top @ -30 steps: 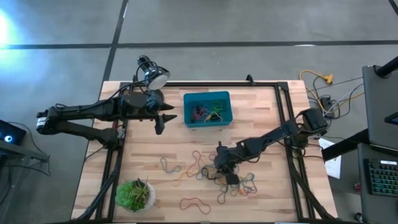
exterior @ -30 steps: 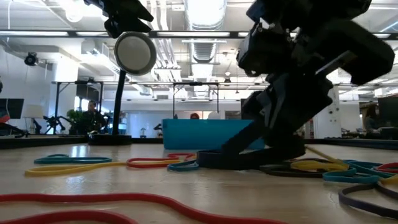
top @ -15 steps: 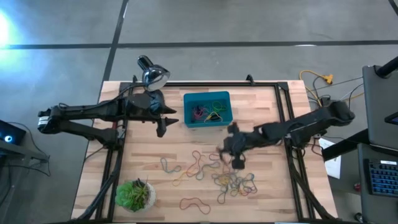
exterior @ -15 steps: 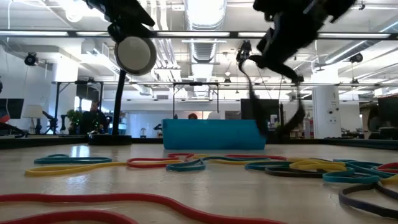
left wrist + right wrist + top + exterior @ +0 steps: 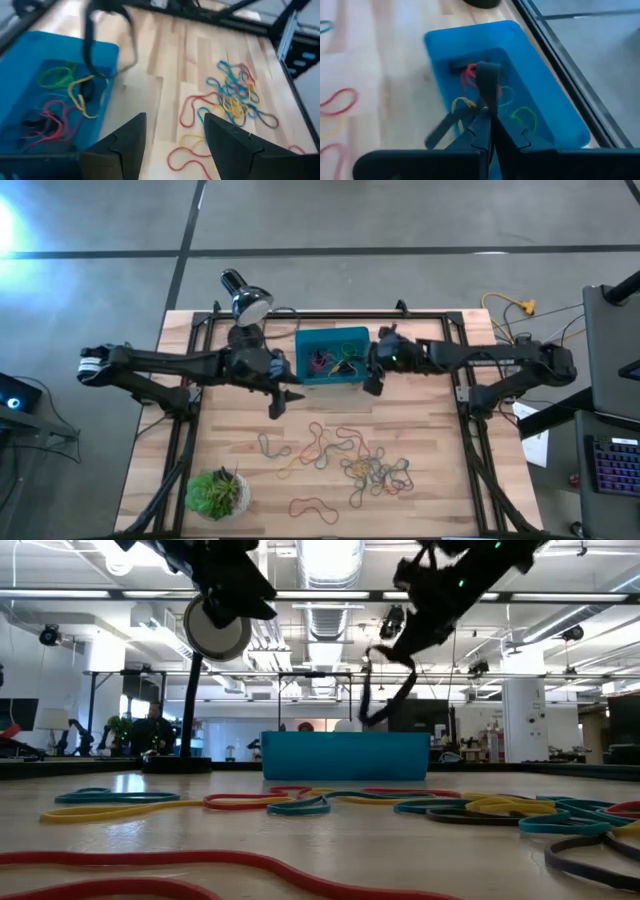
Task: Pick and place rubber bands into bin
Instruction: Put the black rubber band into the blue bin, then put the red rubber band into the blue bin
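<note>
We see the right gripper [image 5: 374, 383] at the bin's [image 5: 305, 340] right edge, jaws closed on a dark rubber band [image 5: 487, 82] dangling over it. The left gripper [image 5: 281, 402] hovers just left of the bin, jaws partly open, empty. More rubber bands [image 5: 375, 472] lie on the near tabletop [image 5: 420, 510].

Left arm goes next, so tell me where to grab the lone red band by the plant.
Come straight down on the red band. It lies flat on the table, a long loop clear of the pile, so pinch across one long side, probably mid-length, with the fingertips reaching the wood.
</note>
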Available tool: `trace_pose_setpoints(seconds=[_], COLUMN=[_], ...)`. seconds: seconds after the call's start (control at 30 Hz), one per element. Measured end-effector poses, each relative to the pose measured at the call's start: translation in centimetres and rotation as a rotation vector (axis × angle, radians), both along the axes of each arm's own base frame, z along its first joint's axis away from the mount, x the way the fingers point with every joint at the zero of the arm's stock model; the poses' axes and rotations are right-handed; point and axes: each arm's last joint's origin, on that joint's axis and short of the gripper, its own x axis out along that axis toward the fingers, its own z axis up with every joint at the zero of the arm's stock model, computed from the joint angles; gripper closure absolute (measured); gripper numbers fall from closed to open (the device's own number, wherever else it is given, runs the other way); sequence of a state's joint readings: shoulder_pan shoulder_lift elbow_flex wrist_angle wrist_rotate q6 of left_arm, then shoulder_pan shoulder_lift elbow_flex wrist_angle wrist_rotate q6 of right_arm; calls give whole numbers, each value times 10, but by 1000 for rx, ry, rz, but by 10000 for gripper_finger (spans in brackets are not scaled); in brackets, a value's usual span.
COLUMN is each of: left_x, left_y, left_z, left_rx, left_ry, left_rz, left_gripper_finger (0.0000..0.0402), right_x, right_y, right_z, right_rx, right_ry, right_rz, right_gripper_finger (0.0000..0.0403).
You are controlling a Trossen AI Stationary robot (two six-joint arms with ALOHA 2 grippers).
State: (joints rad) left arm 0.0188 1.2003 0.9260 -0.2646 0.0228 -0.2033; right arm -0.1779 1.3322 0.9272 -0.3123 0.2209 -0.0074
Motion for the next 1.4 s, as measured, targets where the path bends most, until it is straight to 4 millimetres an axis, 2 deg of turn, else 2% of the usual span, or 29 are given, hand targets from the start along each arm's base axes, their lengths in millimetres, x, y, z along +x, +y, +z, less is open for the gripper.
trace_pose_setpoints(seconds=[0.17, 0.37, 0.57, 0.77, 0.9, 1.07, 1.2, 1.4], left_x=[15, 29, 39, 44, 44, 47, 54, 66], left_y=[-13, -27, -37, -39, -40, -40, -40, -41], left_z=[-19, -42, -60, -73, -74, -81, -98, -127], left_rx=[-2, 0, 4, -12, 18, 119, 171, 219], left_ry=[68, 150, 218, 259, 265, 275, 322, 407], left_rz=[-52, -98, -127, -116, -142, -216, -259, -312], left_gripper_finger=[218, 218, 218, 218, 218, 218, 218, 218], right_x=[9, 17, 21, 22, 21, 17, 10, -5], right_y=[-34, -63, -75, -80, -79, -77, -71, -54], right_z=[-18, -43, -66, -78, -71, -50, -28, 7], right_rx=[39, 86, 206, 332, 316, 237, 179, 134], right_ry=[4, 34, 63, 62, 38, -26, -82, -168], right_rz=[-32, -78, -40, 15, 24, 83, 120, 184], right_gripper_finger=[395, 395, 388, 327, 274, 228, 213, 211])
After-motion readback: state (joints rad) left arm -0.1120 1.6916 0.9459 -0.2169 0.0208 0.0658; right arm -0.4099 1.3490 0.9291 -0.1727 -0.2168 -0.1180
